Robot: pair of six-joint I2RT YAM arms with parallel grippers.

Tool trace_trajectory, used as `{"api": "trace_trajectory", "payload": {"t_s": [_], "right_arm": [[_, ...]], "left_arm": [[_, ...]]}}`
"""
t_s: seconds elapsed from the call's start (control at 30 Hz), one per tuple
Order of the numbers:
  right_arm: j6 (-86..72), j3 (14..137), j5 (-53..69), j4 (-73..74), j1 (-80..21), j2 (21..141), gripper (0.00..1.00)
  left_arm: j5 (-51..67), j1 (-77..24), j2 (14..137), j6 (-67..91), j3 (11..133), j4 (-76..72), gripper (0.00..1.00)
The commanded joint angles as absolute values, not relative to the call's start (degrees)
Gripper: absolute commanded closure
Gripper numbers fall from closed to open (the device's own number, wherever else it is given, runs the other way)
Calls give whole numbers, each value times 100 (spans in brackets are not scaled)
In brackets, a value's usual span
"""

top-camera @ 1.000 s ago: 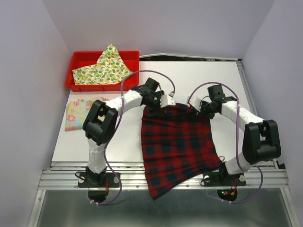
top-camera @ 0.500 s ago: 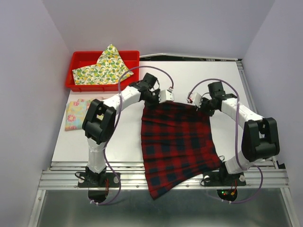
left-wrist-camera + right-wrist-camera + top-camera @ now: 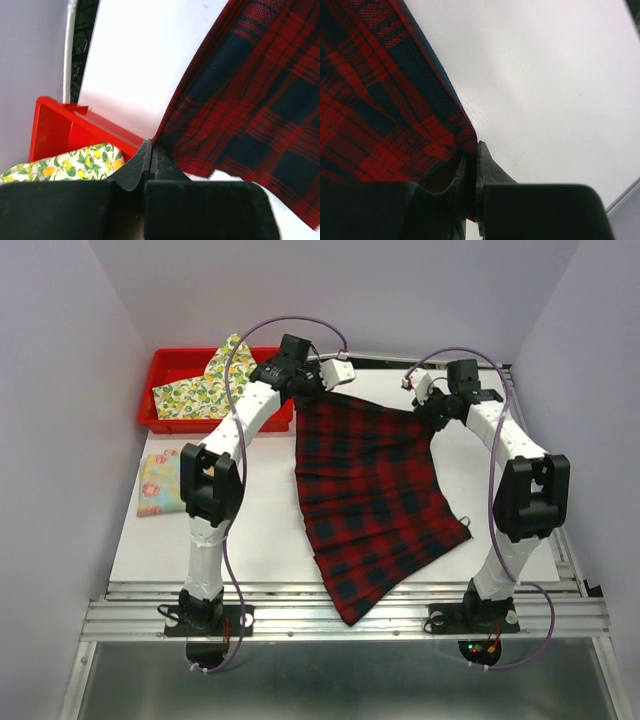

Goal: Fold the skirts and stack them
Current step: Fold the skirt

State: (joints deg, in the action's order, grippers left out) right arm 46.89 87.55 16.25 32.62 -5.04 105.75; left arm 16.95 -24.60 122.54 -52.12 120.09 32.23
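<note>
moved: both arms have swung from mid-table toward the far edge, carrying the waistband of the plaid skirt with them; the cloth has followed, so less of the hem hangs off the near edge than a second ago.

- plaid skirt: red and black, spread fan-wise down the middle of the table, waistband at the far side and raised between the two grippers. one hem corner still overlaps the near rail. mostly flat, a few ripples along the right hem.
- left gripper: jaws closed tight, pinching the left waistband corner; the wrist view shows the fingertips meeting on the cloth edge. it sits just beside the red bin.
- right gripper: jaws likewise clamped on the right waistband corner, plaid caught between them in the wrist view.
- lemon skirt: heaped in the red bin, untouched.
- floral skirt: at the table's left edge, partly hidden by the left arm.

reading: this looks like spreading and positioning ahead of the first fold. no fold is made in this skirt yet; stacking lies ahead.
</note>
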Motion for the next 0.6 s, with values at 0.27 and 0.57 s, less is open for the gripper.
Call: {"api": "trace_trajectory", "payload": {"t_s": [0.27,0.57], "right_arm": [[5693,8008,1608,3349,-396,9230,99],[6477,6575,1784,2997,-343,7991,99]], "left_arm": [[976,-2601,10130,-4614,11086,3586,100],[290,-4235,8333,-3667,8517,3823,100]]}}
